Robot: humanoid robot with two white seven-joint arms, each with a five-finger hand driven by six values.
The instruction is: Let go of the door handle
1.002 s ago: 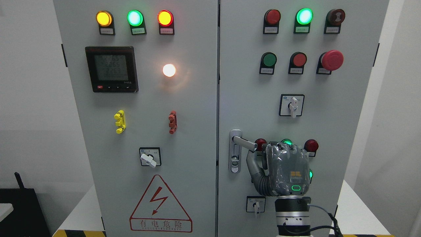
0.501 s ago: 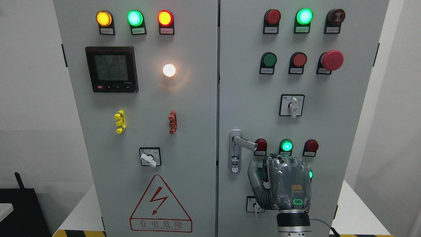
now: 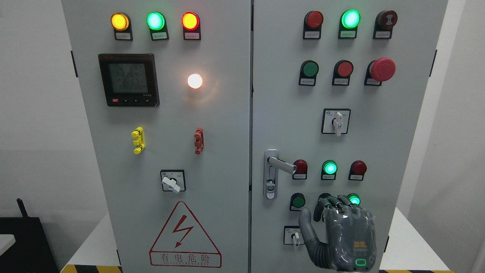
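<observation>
The silver door handle [image 3: 281,163] sits on the left edge of the grey cabinet's right door [image 3: 288,94], with its lever pointing right and slightly down. My right hand [image 3: 320,213] comes up from the bottom edge, below and to the right of the handle. It is well apart from the handle and holds nothing. Its thumb [image 3: 305,226] is spread to the left and its fingers [image 3: 337,203] are loosely bent in front of the lower buttons. My left arm is out of view.
The right door carries red and green buttons [image 3: 329,167], a red mushroom stop button [image 3: 382,69] and rotary switches [image 3: 336,121]. The left door [image 3: 170,113] has a meter display [image 3: 129,79], lamps and a warning triangle [image 3: 184,237]. A white table surface [image 3: 409,246] lies underneath.
My right hand has dropped from just right of the handle's lever tip to the lower button row and drifted slightly right. The handle stays in place.
</observation>
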